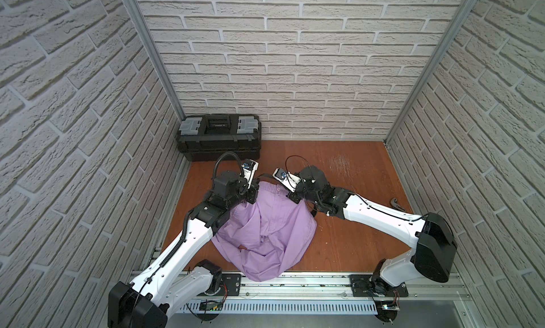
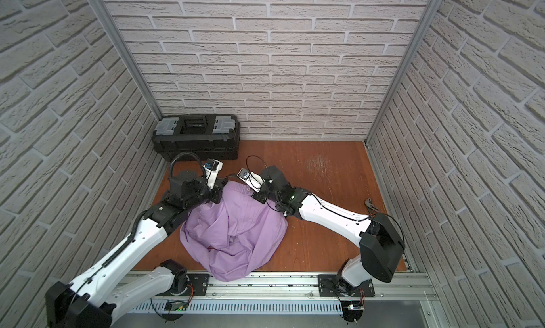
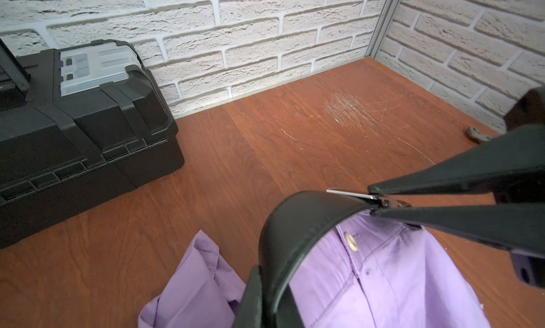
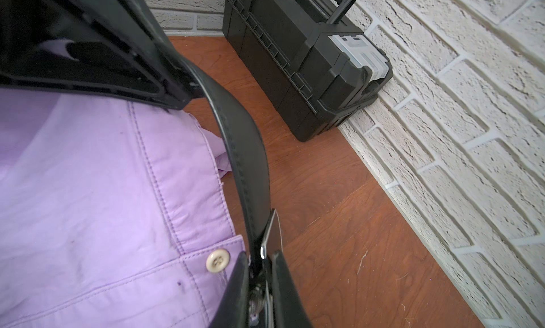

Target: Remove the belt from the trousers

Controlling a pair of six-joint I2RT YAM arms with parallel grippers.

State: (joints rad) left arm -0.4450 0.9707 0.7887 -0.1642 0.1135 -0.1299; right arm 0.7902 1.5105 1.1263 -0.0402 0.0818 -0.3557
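The lilac trousers (image 1: pixel 271 223) lie crumpled on the wooden table, waistband toward the back wall. The black belt (image 3: pixel 295 223) arcs free above the waistband between my two grippers. My left gripper (image 3: pixel 269 300) is shut on the strap. My right gripper (image 4: pixel 259 261) is shut on the silver buckle (image 4: pixel 272 235) end, just beside the trousers' pale button (image 4: pixel 217 260). In a top view a short piece of belt (image 1: pixel 266 175) shows between the two wrists. Most of the rest of the strap is hidden.
A black toolbox (image 1: pixel 219 137) stands at the back left against the brick wall. A grey hand tool (image 1: pixel 396 204) lies by the right wall. A scratched patch (image 3: pixel 351 111) marks the table at the back. The trousers overhang the metal rail (image 1: pixel 295 285) in front.
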